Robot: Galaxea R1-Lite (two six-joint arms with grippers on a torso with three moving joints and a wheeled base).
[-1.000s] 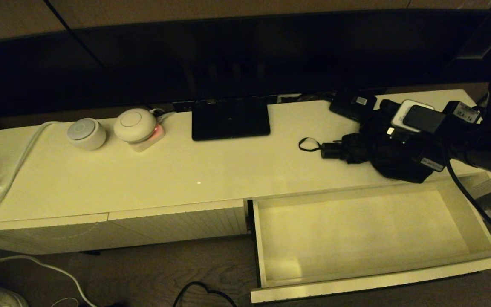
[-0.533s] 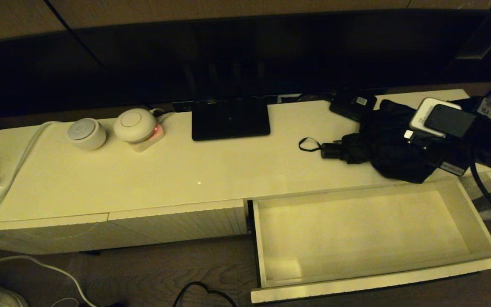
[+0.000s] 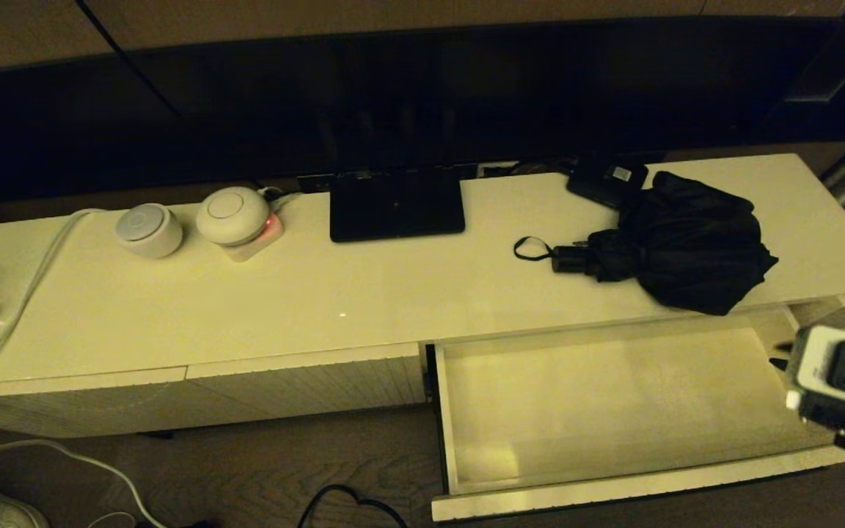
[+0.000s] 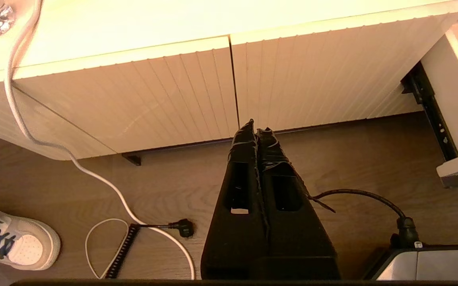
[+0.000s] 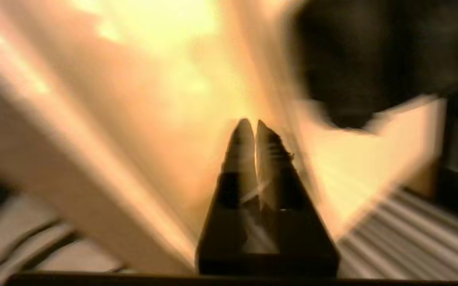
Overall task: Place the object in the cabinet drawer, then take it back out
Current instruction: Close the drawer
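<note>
The object, a black folding umbrella, lies on the cabinet top at the right, its handle and strap loop pointing left. Nothing holds it. Just in front of it the cabinet drawer stands pulled out, and its pale interior holds nothing. My right arm's wrist hangs by the drawer's right end, well clear of the umbrella. In the right wrist view my right gripper is shut on nothing, with the umbrella a dark blur beyond. My left gripper is shut and parked low before the closed ribbed fronts.
A flat black box with a white label sits behind the umbrella. A dark stand and two round white devices line the back. A white cable trails off the left end. Cables and a shoe lie on the floor.
My right arm has drawn back from over the umbrella, towards me, to the drawer's right end. The umbrella stays where it lay on the cabinet top.
</note>
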